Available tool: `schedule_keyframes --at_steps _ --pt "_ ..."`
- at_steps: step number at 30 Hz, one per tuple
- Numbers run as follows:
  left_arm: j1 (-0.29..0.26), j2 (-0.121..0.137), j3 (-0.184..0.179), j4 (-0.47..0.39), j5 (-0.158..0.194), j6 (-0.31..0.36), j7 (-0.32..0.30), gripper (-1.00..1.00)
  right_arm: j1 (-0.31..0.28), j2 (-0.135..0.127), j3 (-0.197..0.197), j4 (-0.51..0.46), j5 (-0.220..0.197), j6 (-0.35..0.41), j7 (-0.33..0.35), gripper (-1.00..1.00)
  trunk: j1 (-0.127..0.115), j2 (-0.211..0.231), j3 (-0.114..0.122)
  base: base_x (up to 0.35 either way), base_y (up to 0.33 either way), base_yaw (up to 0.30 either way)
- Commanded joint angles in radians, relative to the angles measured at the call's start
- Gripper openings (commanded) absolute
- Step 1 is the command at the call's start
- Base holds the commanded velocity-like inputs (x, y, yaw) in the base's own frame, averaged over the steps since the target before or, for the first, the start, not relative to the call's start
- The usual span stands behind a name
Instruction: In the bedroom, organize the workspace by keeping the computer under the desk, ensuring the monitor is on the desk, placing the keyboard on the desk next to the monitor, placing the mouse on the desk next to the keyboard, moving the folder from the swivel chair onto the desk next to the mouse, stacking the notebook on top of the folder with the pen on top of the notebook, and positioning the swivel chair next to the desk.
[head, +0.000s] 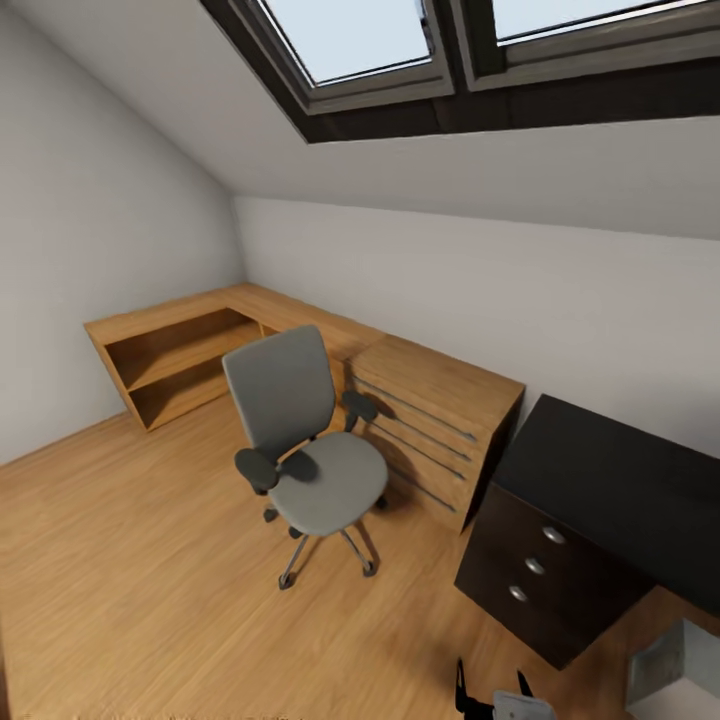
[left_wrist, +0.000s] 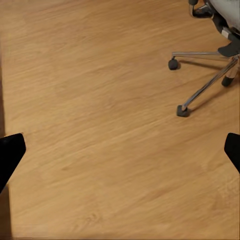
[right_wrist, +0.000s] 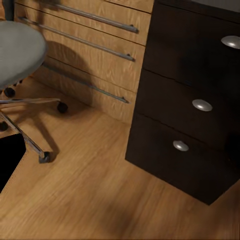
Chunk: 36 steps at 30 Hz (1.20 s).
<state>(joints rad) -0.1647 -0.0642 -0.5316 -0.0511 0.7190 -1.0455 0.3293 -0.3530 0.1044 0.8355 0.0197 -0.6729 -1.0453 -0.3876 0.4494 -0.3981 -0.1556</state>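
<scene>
The grey upholstered swivel chair (head: 305, 440) with black armrests is seen standing on the light wooden plank floor (head: 150, 580), just in front of the low light-wood cabinets (head: 420, 400), its seat bare. The black desk (head: 620, 480) with three round-knobbed drawers is located beside the cabinet's end, apart from the chair. A light grey-white boxy computer case (head: 675, 665) is partly seen on the floor beside the desk's drawers. In the left wrist view, the left gripper (left_wrist: 120, 150) is held wide apart over bare floor, near the chair's metal star base (left_wrist: 207, 82). The right gripper (head: 495, 700) is glimpsed at the head view's lower edge; whether its fingers are apart cannot be told.
</scene>
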Motion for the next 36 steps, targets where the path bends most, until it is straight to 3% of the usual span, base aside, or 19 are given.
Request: schedule_keyframes --at_steps 1,8,36 --pt "-0.001 0.0 -0.008 0.001 0.0 -0.002 0.01 1.0 -0.001 0.001 0.009 0.002 0.0 -0.002 -0.021 1.0 0.001 -0.002 -0.001 0.0 0.0 0.27" --pt "-0.001 0.0 -0.008 0.001 0.0 -0.002 0.01 1.0 -0.001 0.003 0.011 0.0 0.002 -0.002 -0.073 1.0 0.001 -0.002 0.005 0.0 0.0 0.26" --pt "-0.001 -0.001 -0.008 0.0 -0.001 -0.002 0.01 1.0 -0.001 0.004 0.011 0.0 0.001 -0.002 -0.077 1.0 0.001 -0.002 0.034 0.0 0.0 0.229"
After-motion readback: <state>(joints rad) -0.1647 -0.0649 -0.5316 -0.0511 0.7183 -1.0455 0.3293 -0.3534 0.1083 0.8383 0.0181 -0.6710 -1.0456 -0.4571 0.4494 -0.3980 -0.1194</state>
